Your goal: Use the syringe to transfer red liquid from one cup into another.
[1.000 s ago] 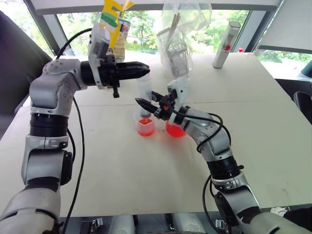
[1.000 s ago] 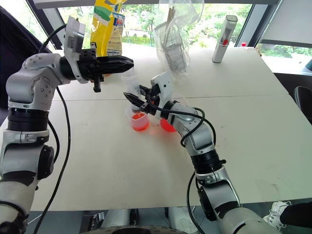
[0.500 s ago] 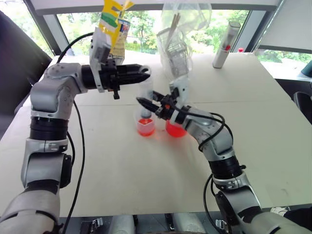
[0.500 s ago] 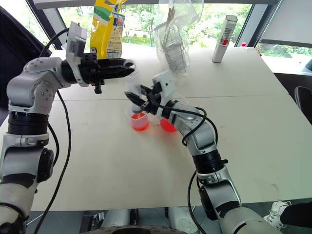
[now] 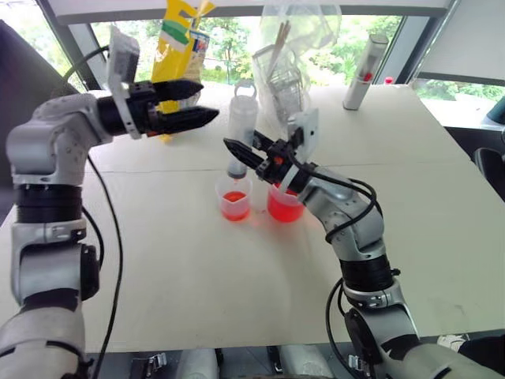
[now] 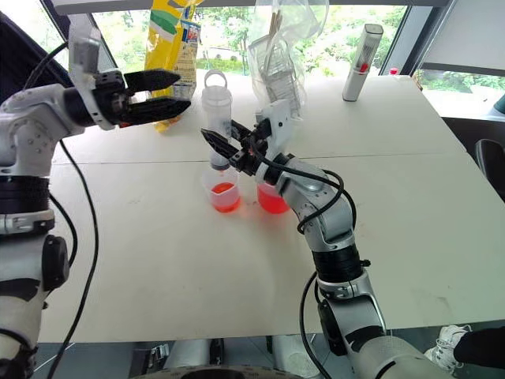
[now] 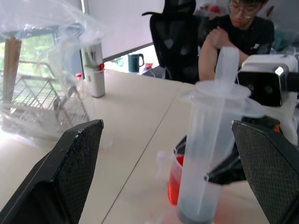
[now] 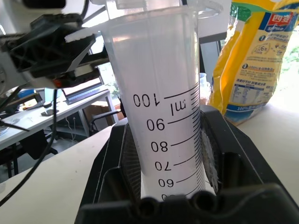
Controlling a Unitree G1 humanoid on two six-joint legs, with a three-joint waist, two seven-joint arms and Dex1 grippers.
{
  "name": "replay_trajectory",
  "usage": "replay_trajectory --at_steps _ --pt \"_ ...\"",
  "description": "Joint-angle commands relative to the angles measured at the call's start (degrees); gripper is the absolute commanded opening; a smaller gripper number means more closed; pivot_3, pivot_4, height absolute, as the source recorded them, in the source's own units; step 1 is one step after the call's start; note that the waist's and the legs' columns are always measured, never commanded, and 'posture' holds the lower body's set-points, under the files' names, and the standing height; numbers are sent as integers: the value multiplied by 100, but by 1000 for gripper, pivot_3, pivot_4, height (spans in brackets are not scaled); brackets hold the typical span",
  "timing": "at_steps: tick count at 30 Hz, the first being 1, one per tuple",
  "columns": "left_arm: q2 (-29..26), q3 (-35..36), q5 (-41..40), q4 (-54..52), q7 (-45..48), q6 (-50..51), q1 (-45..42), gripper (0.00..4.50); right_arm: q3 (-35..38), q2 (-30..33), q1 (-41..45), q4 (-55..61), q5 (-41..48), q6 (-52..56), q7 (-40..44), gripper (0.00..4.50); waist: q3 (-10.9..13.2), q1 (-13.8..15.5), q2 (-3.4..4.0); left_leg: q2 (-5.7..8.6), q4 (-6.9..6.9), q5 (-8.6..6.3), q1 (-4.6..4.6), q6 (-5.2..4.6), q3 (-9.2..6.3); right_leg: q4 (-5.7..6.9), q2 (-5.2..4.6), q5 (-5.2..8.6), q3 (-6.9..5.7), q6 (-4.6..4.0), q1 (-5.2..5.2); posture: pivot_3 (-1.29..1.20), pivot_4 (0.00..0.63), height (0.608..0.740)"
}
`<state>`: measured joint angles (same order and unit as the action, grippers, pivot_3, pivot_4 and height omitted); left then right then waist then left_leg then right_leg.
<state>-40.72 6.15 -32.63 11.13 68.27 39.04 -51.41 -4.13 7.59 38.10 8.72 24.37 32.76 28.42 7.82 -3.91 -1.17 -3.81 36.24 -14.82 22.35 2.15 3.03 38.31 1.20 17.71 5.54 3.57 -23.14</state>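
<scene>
The left tool (image 5: pixel 192 104) has let go of the plunger and drawn back from the syringe (image 5: pixel 240 134), fingers now spread wide and empty. The right tool (image 5: pixel 246 155) is clamped on the barrel, holding the syringe upright with its tip over the small cup (image 5: pixel 234 197); the large cup (image 5: pixel 286 207) stands just beside it. If that one-sided grip slips or tilts, the tip could knock the small cup and spill red liquid (image 5: pixel 234 200) on the worktop (image 5: pixel 237 300).

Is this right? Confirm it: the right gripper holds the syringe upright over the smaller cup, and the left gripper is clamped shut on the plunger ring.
One detail is wrong. The left gripper is open and clear of the plunger ring, as the left eye view shows. The rest holds: the right gripper holds the syringe upright over the smaller cup.
</scene>
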Motion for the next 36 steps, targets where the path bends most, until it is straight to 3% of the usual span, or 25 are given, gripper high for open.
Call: replay_trajectory --at_steps 1,7,10,13,17,29,30,31,34,36 --pt "-51 -130 66 -444 115 -211 380 4487 854 750 783 502 414 925 -256 1384 2 43 0 2 2 2 4 4 0 0 -6 0 -3 0 0 0 150 739" --pt "66 -358 128 -858 99 -421 930 4487 2035 2406 2267 -306 869 3550 -833 1384 2 146 -1 10 -4 3 9 5 9 -18 -22 0 1 -1 -4 0 150 739" --pt "137 -396 98 -1021 71 -479 1119 4487 1762 3272 2405 -719 784 4753 -717 1384 -3 152 -9 7 -19 2 7 3 9 -28 -19 2 3 -4 -4 0 150 739" --pt "186 -435 51 -1155 20 -459 1219 4487 1520 3659 2110 -1075 720 5461 -664 1384 -3 123 -8 8 -22 0 6 -1 14 -32 -12 5 12 -9 -7 0 150 739" --pt "222 -472 68 -1245 -2 -492 1273 4487 1127 3735 1645 -1422 764 5954 -521 1384 -1 78 -4 8 -18 -2 3 -3 20 -27 2 3 24 -7 -9 0 150 739" --pt "63 -511 44 -1729 -24 -398 1537 4487 343 3211 1261 -2812 154 5211 -313 1384 2 1 1 9 -14 -2 6 -3 17 -26 5 2 20 -4 -7 0 150 739" --pt "52 -509 31 -1757 -23 -384 1554 4500 319 3188 1233 -2836 132 5198 -302 2414 2 -1 0 9 -15 -2 5 -3 17 -26 5 2 19 -4 -7 0 150 739" --pt "44 -508 18 -1778 -28 -365 1563 4500 322 3165 1210 -2828 123 5206 -289 2714 2 0 0 9 -14 -2 5 -3 16 -27 8 2 18 -4 -6 0 150 739" --pt "34 -501 3 -1819 -36 -322 1569 4500 416 3197 1181 -2578 155 5335 -235 4334 3 1 2 9 -14 -2 5 -3 14 -26 7 2 16 -4 -6 0 150 739" --pt "29 -499 -4 -1827 -37 -288 1551 4500 603 3384 1202 -2127 282 5611 -174 4430 4 2 3 10 -13 -2 5 -3 14 -25 7 2 16 -4 -5 0 150 739"
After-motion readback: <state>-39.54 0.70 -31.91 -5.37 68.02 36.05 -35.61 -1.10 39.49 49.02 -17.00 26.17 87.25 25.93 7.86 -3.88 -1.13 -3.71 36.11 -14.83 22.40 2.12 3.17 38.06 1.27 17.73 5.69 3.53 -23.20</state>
